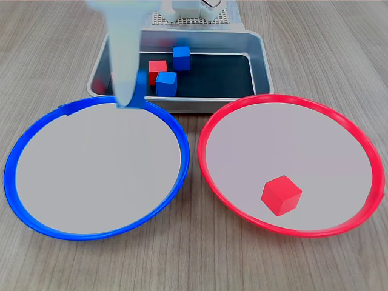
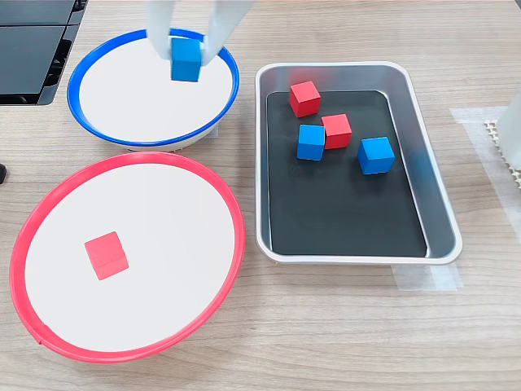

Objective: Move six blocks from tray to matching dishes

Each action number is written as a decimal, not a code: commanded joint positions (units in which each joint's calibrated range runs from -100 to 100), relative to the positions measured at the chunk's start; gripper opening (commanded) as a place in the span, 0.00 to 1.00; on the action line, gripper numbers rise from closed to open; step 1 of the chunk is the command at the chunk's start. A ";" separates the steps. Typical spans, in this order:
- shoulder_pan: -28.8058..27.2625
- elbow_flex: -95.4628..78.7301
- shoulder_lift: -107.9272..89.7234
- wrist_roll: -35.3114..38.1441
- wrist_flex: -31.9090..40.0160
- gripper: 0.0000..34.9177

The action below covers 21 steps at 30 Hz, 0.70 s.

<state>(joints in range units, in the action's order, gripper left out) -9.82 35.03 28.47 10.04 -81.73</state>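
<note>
My white gripper (image 2: 185, 55) is shut on a blue block (image 2: 186, 60) and holds it above the far part of the blue-rimmed dish (image 2: 106, 134). In the first exterior view the gripper (image 1: 127, 91) hangs over that dish's back rim (image 1: 36, 145) and hides most of the held block (image 1: 144, 80). One red block (image 2: 106, 255) lies in the red-rimmed dish (image 2: 232, 244), also seen as block (image 1: 281, 195) in dish (image 1: 212, 170). The silver tray (image 2: 440, 212) holds two red blocks (image 2: 304, 98) (image 2: 336, 130) and two blue blocks (image 2: 311, 141) (image 2: 376, 155).
The arm's white base (image 1: 194, 11) stands behind the tray (image 1: 260, 60). A dark panel (image 2: 32, 41) lies at the second exterior view's top left. A white meshed part (image 2: 509, 138) shows at the second exterior view's right edge. The two dishes sit close together on the wooden table.
</note>
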 commanded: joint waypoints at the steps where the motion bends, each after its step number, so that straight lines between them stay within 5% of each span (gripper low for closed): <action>1: -2.37 2.89 4.15 -1.17 10.04 0.01; 3: -2.65 2.71 5.43 -0.83 12.02 0.19; 5: -2.74 1.89 6.28 -0.10 13.59 0.55; 7: -2.74 1.07 6.20 0.39 14.00 0.68; 10: -2.74 -1.39 3.64 0.93 12.93 0.59; 14: -2.84 -9.40 -6.17 2.78 5.34 0.03; 18: -2.84 -25.06 -19.22 5.71 -3.08 0.01; 21: -2.74 -40.81 -28.09 6.15 -1.18 0.01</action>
<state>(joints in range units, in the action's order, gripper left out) -12.21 8.44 11.00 15.51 -83.20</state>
